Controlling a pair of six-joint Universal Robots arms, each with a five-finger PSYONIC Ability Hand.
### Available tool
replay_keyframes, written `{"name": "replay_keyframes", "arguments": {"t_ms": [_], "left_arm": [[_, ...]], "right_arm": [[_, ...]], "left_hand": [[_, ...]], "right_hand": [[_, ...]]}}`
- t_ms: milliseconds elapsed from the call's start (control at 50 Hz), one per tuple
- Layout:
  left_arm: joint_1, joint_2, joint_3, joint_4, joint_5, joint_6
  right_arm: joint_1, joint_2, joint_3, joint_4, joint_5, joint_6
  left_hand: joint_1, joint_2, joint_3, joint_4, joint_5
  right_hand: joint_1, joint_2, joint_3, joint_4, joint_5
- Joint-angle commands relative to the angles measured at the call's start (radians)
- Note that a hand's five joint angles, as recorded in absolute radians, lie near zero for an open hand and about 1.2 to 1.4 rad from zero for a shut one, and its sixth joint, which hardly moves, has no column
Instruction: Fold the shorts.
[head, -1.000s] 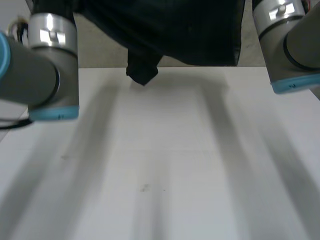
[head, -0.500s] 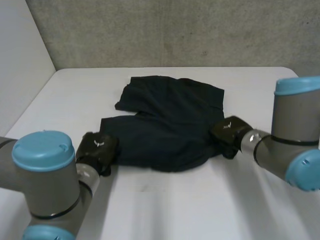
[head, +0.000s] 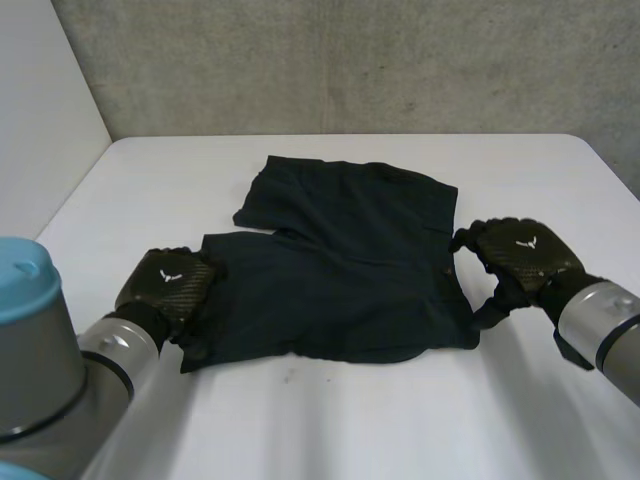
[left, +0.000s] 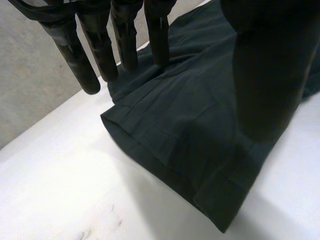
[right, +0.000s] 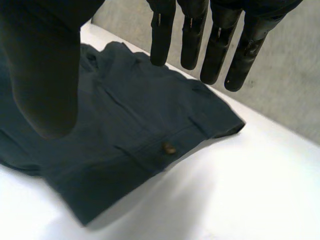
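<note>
Here the dark shorts (head: 350, 265) lie spread flat on the white surface (head: 350, 420). The left hand (head: 165, 283) is at their leg hem and the right hand (head: 520, 255) at their waistband edge, both with fingers straight and wide.

The shorts (head: 340, 270), held aloft a second ago, have now been laid on the table (head: 330, 420) and spread flatter. The left hand (head: 168, 285) and right hand (head: 515, 255) have been opened and eased outward at the cloth's sides.
</note>
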Motion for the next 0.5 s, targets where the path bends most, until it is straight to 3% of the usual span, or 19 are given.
{"name": "replay_keyframes", "arguments": {"t_ms": [20,380,500], "left_arm": [[0.13,-0.069,-0.001,0.002,0.202,0.004],[0.131,-0.191,0.022,0.002,0.202,0.005],[0.131,-0.211,0.031,0.012,0.179,0.019]], "right_arm": [[-0.001,0.0,0.097,-0.023,-0.005,0.017],[0.036,0.125,0.113,-0.161,0.053,0.002],[0.036,0.144,0.111,-0.183,0.055,0.002]], "left_hand": [[0.227,0.215,0.217,0.216,0.212],[0.353,0.341,0.343,0.343,0.338],[0.846,0.834,0.836,0.835,0.831]], "right_hand": [[0.079,0.025,0.035,0.042,0.035],[0.117,0.063,0.073,0.081,0.074],[0.117,0.063,0.073,0.081,0.074]]}}
